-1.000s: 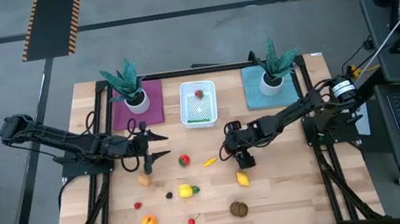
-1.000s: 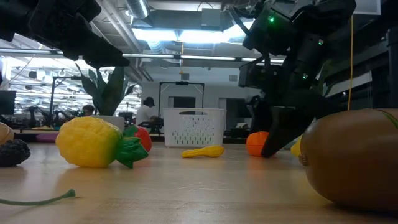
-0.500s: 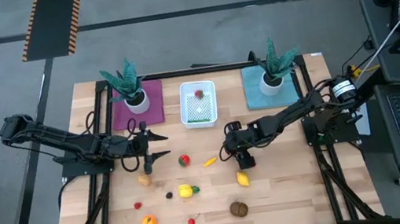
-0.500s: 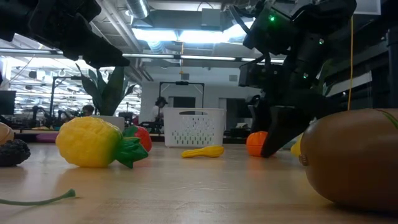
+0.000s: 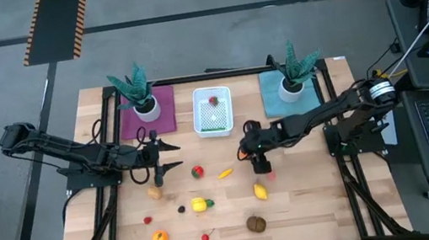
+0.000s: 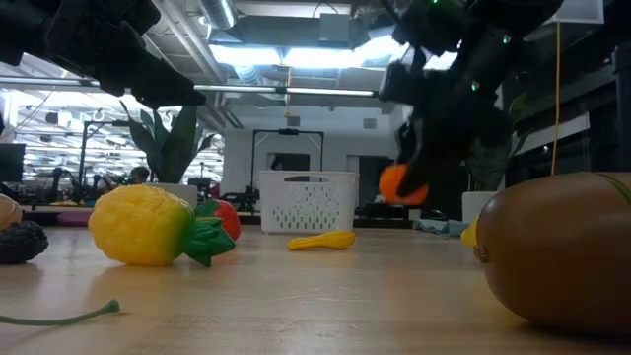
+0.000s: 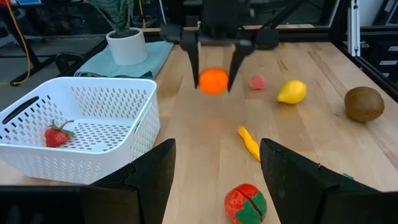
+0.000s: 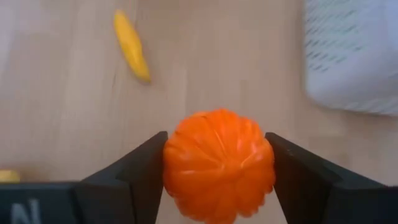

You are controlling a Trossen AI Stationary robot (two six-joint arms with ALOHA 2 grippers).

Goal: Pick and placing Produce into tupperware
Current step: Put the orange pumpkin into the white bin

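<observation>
Orange ribbed orange (image 8: 219, 165), white perforated tub (image 5: 213, 110), yellow banana (image 7: 249, 142), brown kiwi (image 7: 364, 103)

The right hand (image 7: 214, 65) is raised, its fingers pressed on both sides of an orange (image 8: 219, 163). The left hand (image 5: 170, 155) waits with fingers apart.

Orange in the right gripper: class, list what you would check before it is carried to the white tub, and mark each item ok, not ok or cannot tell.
1. The right gripper is shut on the orange: ok.
2. Orange lifted off the table: ok, seen in the low view.
3. White tub has free space beside the strawberry: ok.
4. Left gripper clear of the tub: ok, open, waiting beside it.
5. Grip firm enough for the carry: cannot tell.
</observation>
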